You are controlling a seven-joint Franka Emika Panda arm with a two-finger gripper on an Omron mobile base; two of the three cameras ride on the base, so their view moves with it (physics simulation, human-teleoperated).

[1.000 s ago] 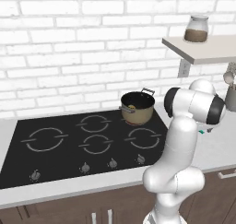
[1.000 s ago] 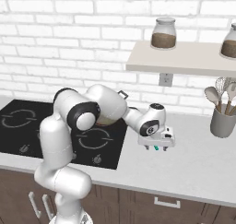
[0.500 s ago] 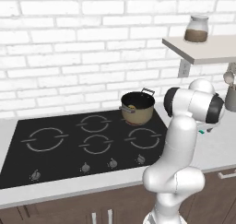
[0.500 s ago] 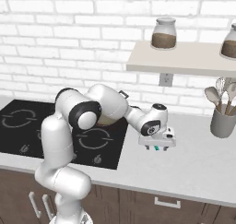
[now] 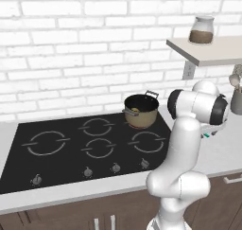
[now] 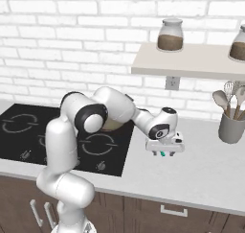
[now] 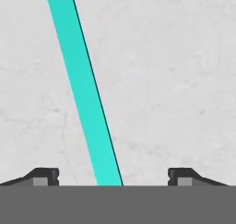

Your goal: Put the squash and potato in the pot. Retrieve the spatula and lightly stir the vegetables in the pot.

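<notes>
Two dark fingertips (image 7: 46, 176) of our gripper (image 7: 113, 177) stand wide apart, and between them lies a long teal strip, which we think is the handle of the spatula (image 7: 83, 87). It lies flat on the pale counter (image 7: 175, 80), to the right of the pot (image 5: 141, 110). Our jaws are open and hold nothing yet. From the base, our gripper (image 6: 165, 152) hangs low over the counter, well apart from the pot and nearer to it than the grey utensil cup (image 6: 231, 126) is. The pot sits on the black stove (image 5: 71, 148), at the back right corner, and we see a bit of yellow inside it, likely the squash (image 5: 135, 111). We think the spatula is light and stiff, and its flat, smooth handle may be slippery. It is thin, so we should come down close to the counter and pinch it across its narrow width, square on, so it does not twist away. We cannot see its blade end from here.
</notes>
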